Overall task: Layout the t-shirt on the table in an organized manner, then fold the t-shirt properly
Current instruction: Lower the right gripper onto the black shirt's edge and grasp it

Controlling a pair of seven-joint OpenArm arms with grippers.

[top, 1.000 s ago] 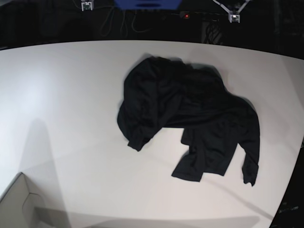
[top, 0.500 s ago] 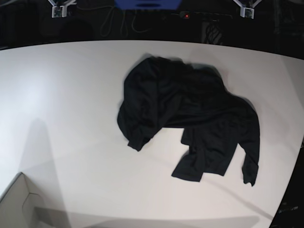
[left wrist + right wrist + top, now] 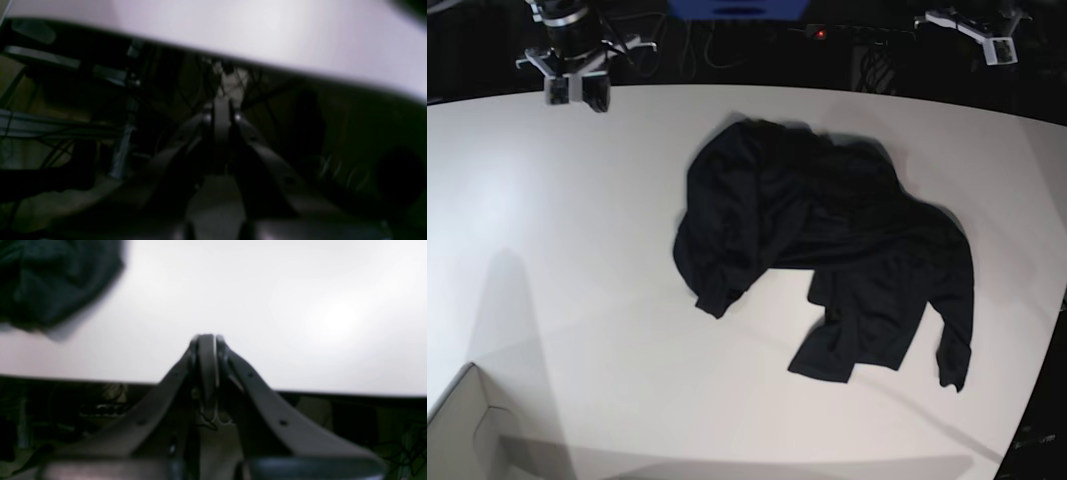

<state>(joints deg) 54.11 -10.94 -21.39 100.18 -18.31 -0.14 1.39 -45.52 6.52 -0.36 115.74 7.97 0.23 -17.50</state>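
Black t-shirt (image 3: 822,250): crumpled, centre of white desk (image 3: 557,260). Right hand (image 3: 577,88) at 11 o'clock, left hand (image 3: 999,48) at 1 o'clock; both closed, empty.

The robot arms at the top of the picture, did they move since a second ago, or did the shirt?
The arms moved. The right gripper rose and moved in over the table's far edge; the left gripper swung outward, farther from the middle. Both jaws stayed shut, holding nothing. The black shirt stayed crumpled where it was.

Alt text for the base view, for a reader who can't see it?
A crumpled black t-shirt lies on a white table, right of centre. Both grippers hang at the far edge, the right gripper at the picture's left, the left gripper at its right, neither touching the shirt.
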